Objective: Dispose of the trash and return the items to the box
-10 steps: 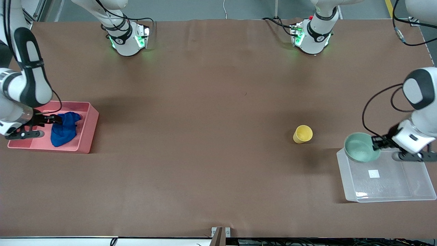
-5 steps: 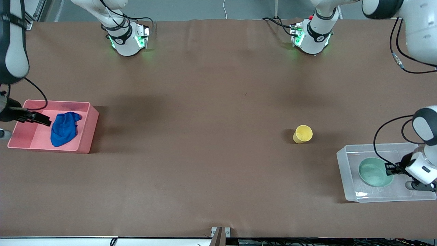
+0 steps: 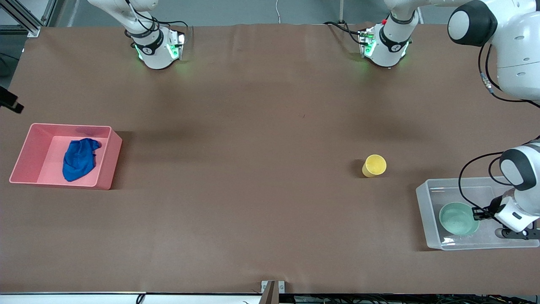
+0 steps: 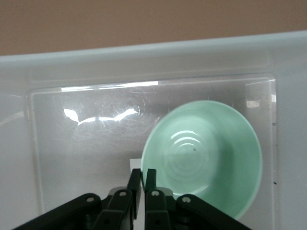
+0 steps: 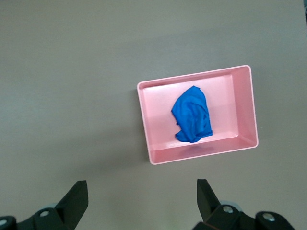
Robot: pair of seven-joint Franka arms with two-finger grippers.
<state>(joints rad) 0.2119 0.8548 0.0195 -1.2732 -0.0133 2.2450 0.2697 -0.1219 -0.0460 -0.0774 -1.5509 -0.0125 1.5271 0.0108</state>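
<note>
The mint-green bowl (image 3: 459, 218) sits inside the clear box (image 3: 423, 198) at the left arm's end of the table. My left gripper (image 3: 479, 213) is down in the box, starting to open at the bowl's rim. In the left wrist view the gripper (image 4: 143, 175) is letting go of the rim of the bowl (image 4: 206, 153) over the box floor (image 4: 81, 158). The yellow cup (image 3: 373, 165) stands on the table beside the box. The blue trash wad (image 3: 79, 159) lies in the pink bin (image 3: 109, 162). My right gripper (image 5: 141, 201) is open and empty, high over the table next to the bin (image 5: 146, 129) and the wad (image 5: 193, 115).
Both arm bases (image 3: 158, 46) stand along the table's edge farthest from the front camera. A small metal bracket (image 3: 273, 287) sits at the edge nearest it. Brown table surface (image 3: 253, 169) lies between the pink bin and the cup.
My left gripper has carried the bowl down into the clear box. My right gripper has let go of the blue wad in the pink bin and risen away from it.
</note>
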